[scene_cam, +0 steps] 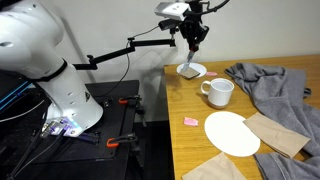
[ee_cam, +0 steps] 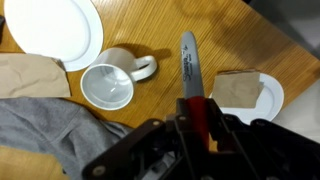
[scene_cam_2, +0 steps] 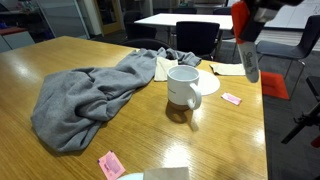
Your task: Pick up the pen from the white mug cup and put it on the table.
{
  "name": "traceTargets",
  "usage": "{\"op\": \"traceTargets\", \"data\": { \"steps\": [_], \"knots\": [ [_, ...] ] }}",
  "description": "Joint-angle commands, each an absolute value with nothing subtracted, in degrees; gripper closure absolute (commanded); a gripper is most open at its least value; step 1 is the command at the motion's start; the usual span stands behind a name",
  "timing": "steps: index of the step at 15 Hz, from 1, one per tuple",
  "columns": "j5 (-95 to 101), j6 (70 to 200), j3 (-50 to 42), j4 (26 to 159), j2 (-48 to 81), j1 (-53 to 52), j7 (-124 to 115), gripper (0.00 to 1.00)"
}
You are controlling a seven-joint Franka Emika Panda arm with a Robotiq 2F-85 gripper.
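End effector (ee_cam: 193, 108) is seen pinching the pen (ee_cam: 189, 62) at its red end, so that the whitish-grey shaft is pointed away from the wrist camera. The pen is held clear of the desk (scene_cam: 185, 100), outside the white mug cup (ee_cam: 110, 82), and in the wrist view it is framed over a strip of bare wood between the mug's handle and a shallow bowl (ee_cam: 270, 95). In an exterior view the end effector (scene_cam: 193, 42) is shown high above that bowl (scene_cam: 192, 70), close to the desk's far corner, where two straight edges meet. In an exterior view the pen (scene_cam_2: 250, 62) is seen hanging upright, well above the wood and to the side of the mug (scene_cam_2: 183, 87). Open wood is left along the desk's near edge, interrupted by a small pink note (scene_cam: 190, 121), the shallow bowl and a brown napkin. The opposite side is crowded by a grey cloth (scene_cam: 275, 85), a flat plate (scene_cam: 232, 133) and a brown napkin (scene_cam: 277, 133).
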State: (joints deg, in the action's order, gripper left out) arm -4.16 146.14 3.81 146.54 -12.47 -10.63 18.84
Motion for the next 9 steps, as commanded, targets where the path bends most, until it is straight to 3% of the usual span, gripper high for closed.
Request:
{"op": "traceTargets", "data": {
  "steps": [1, 9],
  "knots": [
    [-3.46, 138.71, 3.63, 144.63, -11.81, -10.86, 22.31, 0.94],
    [1.86, 137.13, 5.44, 141.53, 0.41, -10.42, 29.4, 0.94]
  ]
}}
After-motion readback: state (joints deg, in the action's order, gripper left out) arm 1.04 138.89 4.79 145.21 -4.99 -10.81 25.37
